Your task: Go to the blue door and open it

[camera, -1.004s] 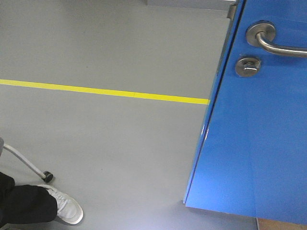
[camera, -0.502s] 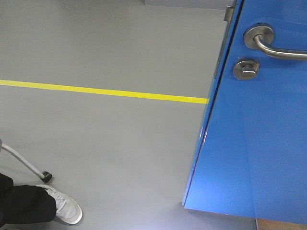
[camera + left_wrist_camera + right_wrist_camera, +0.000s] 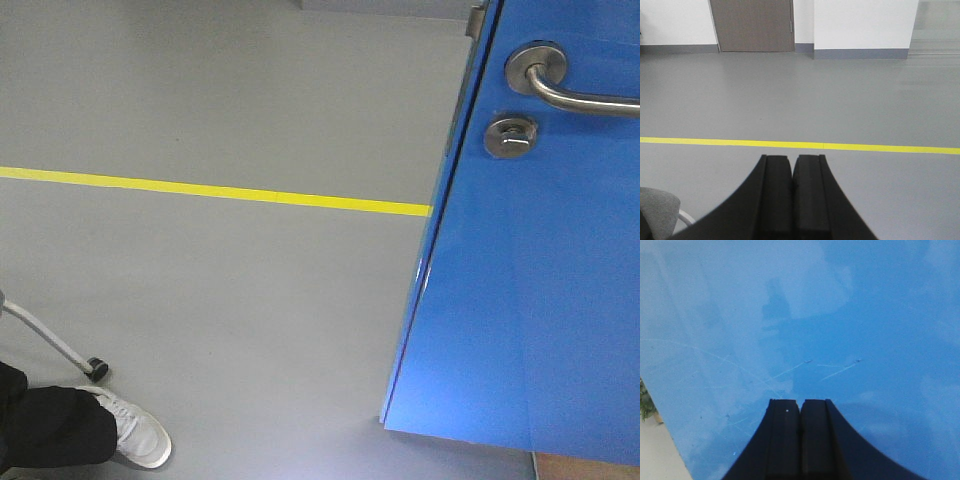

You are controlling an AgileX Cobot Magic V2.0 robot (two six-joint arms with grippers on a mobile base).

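Right gripper (image 3: pixel 800 405) nearest in right wrist view, black fingers pressed together, nothing between, only tips visible, rest cut off at bottom edge. Directly ahead, blue door (image 3: pixel 840 325) filling almost whole frame, glossy, faint scratches and blurred reflections; contact between fingertips and panel impossible to judge. Sliver of pale floor and a bit of greenery at lower left, too small to identify.

Left gripper (image 3: pixel 792 165) in left wrist view, fingers likewise closed flat against each other, empty, base cut off. Grey chair seat (image 3: pixel 657 210) partly cropped at lower left corner. Beyond, yellow floor line (image 3: pixel 800 145) across grey floor, then far wall with brown door (image 3: pixel 752 25), top cropped. No blue panel in this view.

Front view only: no grippers seen. White shoe (image 3: pixel 135 435) and dark trouser leg at bottom left, person otherwise out of frame; chair leg with caster (image 3: pixel 96 369) just beside. Blue door (image 3: pixel 520 300) on right side, free edge toward centre, bottom corner above floor, top cut off. Silver lever handle (image 3: pixel 560 85) running off right edge, round thumb-turn lock (image 3: pixel 511 136) below it, latch plate (image 3: pixel 476 20) on edge barely visible at top.
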